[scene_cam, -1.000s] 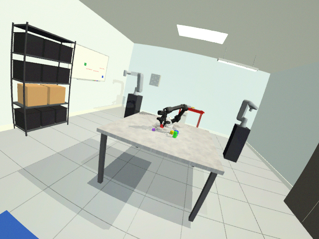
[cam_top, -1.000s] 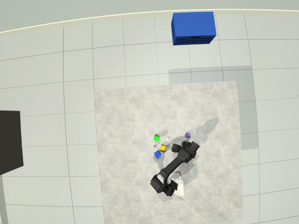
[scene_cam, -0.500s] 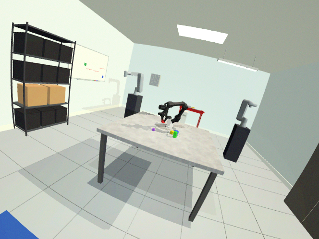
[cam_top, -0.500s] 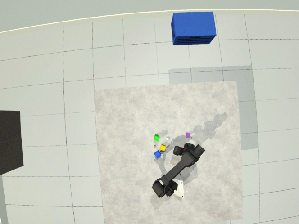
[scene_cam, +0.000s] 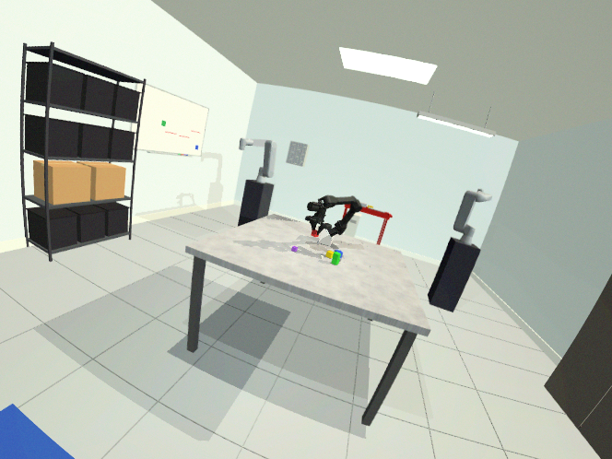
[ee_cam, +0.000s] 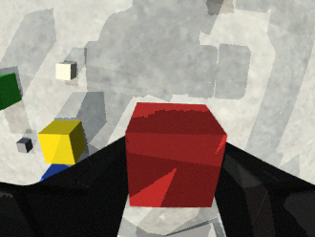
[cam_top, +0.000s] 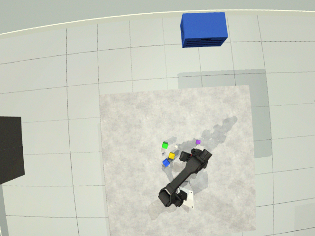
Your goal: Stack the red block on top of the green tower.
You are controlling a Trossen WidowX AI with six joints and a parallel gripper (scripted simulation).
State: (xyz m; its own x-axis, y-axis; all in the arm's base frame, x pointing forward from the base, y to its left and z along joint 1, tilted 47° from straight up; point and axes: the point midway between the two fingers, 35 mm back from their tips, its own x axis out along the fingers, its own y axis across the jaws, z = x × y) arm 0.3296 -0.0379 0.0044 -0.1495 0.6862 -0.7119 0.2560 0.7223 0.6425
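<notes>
Over the table (cam_top: 127, 114) (scene_cam: 296, 276) (ee_cam: 148, 29), claw: gripper (cam_top: 188, 155) (scene_cam: 314, 231) (ee_cam: 170, 142) closed on the red block, one finger each side in wrist view.
Red block (cam_top: 191, 155) (scene_cam: 314, 233) (ee_cam: 176, 167): off the tabletop, well apart from the tower. Top view gives only a red sliver under the arm (cam_top: 181, 178) (scene_cam: 341, 200); wrist view gives its top and near face.
Purple block (cam_top: 198, 141) (scene_cam: 294, 249): near the claw in top view, outside the wrist frame.
Yellow block (cam_top: 171, 155) (scene_cam: 329, 254) (ee_cam: 59, 145): between claw and blue block (cam_top: 166, 162) (scene_cam: 338, 253) (ee_cam: 55, 172). Wrist view cuts off most of the blue.
White cube (cam_top: 176, 146) (scene_cam: 322, 256) (ee_cam: 66, 71): between claw and tower, small.
Green tower (cam_top: 165, 145) (scene_cam: 335, 258) (ee_cam: 7, 91): upright, nothing red on it. Exterior shows its height; top view only a square; wrist, just an edge.
Shelf rack (scene_cam: 48, 147): exterior only, by the wall.
</notes>
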